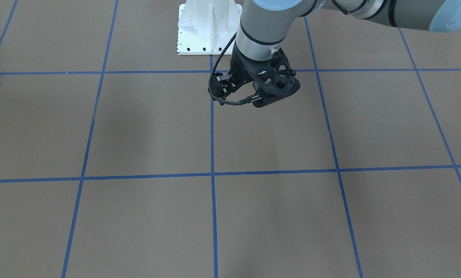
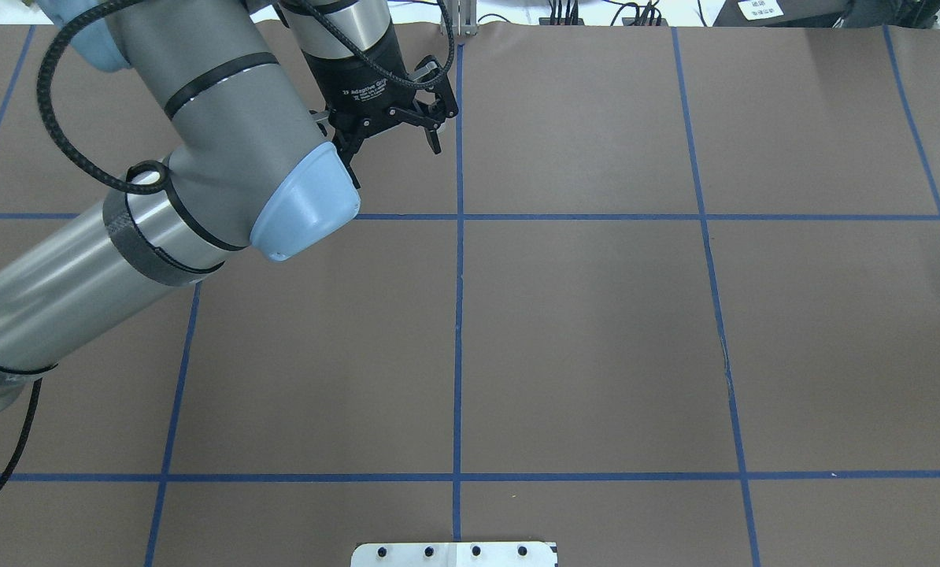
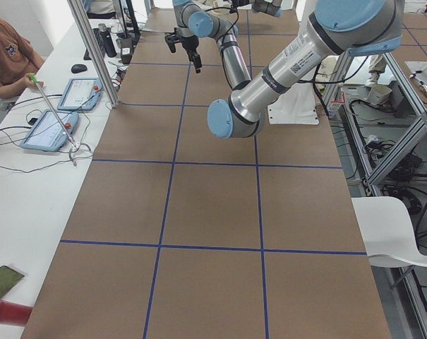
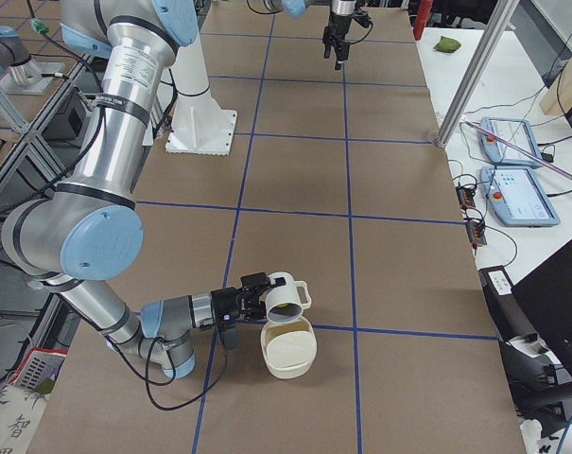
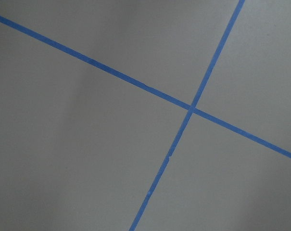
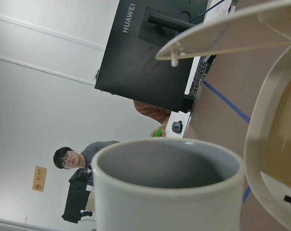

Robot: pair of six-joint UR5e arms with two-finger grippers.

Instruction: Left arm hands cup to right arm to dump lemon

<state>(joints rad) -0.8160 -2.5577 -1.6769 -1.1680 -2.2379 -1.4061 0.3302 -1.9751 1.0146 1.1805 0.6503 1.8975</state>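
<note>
Down at the robot's right end of the table [image 4: 295,189], the cup [image 4: 287,297] is up in the air, tipped on its side. Its mouth is over a cream bowl [image 4: 290,355], and it sits right at the tip of the right gripper [image 4: 262,295]. I cannot tell how wide that claw is. The cup looks hard, smooth and a bit slippery, so I think it would crack if it fell. The thick wall or the square handle seems the best spot to hold. Its grey inside shows no lemon; a dark greenish patch in the bowl may be it. Far off, the left gripper [image 2: 394,134] hangs empty, its 2 fingers spread wide.
</note>
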